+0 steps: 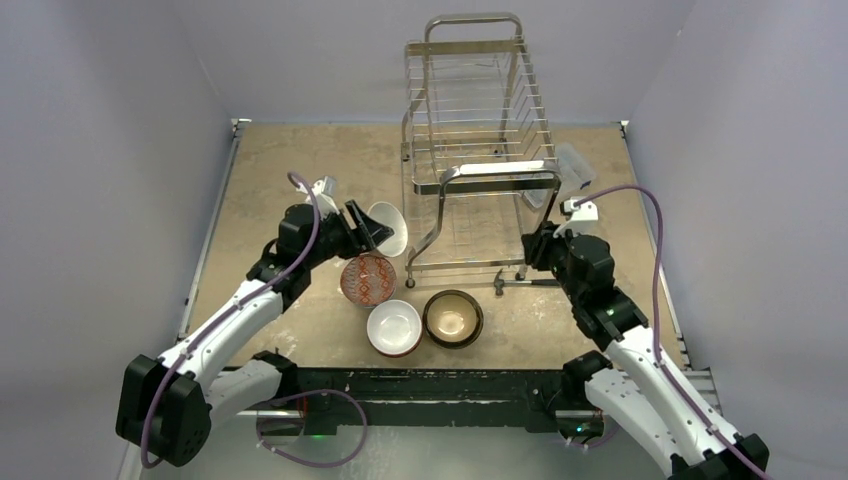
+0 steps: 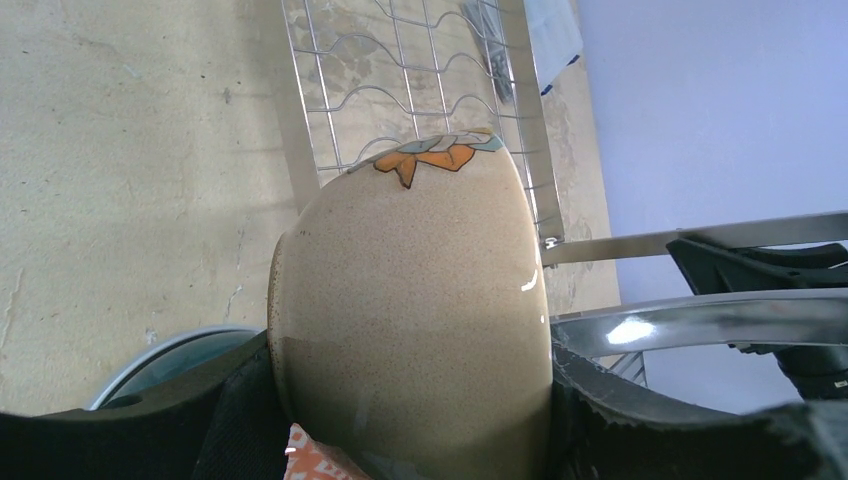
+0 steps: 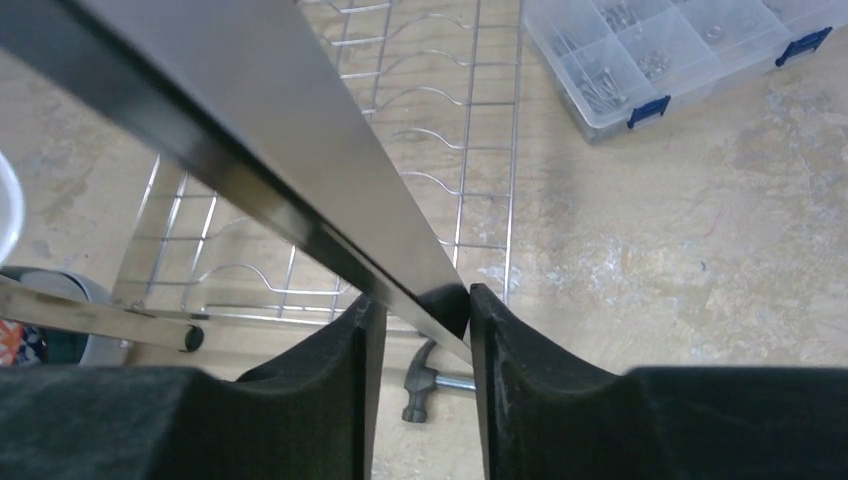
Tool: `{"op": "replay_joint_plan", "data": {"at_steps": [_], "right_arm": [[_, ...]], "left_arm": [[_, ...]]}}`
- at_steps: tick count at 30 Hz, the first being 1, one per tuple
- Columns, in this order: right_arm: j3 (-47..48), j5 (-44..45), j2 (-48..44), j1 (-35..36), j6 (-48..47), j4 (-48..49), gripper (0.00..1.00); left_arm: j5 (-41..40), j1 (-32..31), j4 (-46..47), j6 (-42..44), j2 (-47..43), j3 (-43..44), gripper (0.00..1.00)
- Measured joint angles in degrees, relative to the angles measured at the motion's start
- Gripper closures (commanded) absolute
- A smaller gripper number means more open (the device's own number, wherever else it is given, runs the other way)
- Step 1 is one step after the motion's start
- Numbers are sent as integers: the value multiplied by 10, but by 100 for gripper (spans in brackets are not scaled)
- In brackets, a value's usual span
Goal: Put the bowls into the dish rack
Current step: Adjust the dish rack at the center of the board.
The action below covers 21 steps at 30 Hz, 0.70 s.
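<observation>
Toward the far edge of the bench (image 1: 270, 180), right of its middle, stands the dish rack (image 1: 497, 167), upright on thin legs. At its near right corner the right gripper (image 3: 427, 320) straddles a flat chrome bar of the frame, one finger on each side; whether it pinches the bar or only brackets it I cannot tell. A clear compartment box (image 3: 660, 55) lies beyond, by the right edge. Off the rack's near left corner the left gripper (image 1: 368, 228) clamps a speckled beige bowl (image 2: 410, 300), tipped on its side, an orange leaf motif at its rim. Three more bowls sit upright together by the middle of the near edge: a red-and-white patterned bowl (image 1: 367, 279), then a white bowl (image 1: 393, 327) and a dark brown bowl (image 1: 453, 318) with cream inside, side by side. A small hammer (image 3: 425, 385) lies just off the rack's near right leg
</observation>
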Motion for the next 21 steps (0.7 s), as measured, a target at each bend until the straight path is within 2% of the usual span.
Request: {"op": "replay_joint_plan", "data": {"at_steps": [3,7,12,16,21], "right_arm": [[0,-2,14,0,9,36,53],[0,-3,38,0,11,79,56],[0,0,52,-2,1,100,80],[0,3,47,0,-57,91,98],[-3,-11,21,-4,-66,68,100]], "left_arm": [[8,0,18,0,19,0,74],[16,0,36,0,32,0,74],[17,0,46,0,34,3,74],[17,0,58,2,34,5,74],[17,0,69,10,41,6,74]]}}
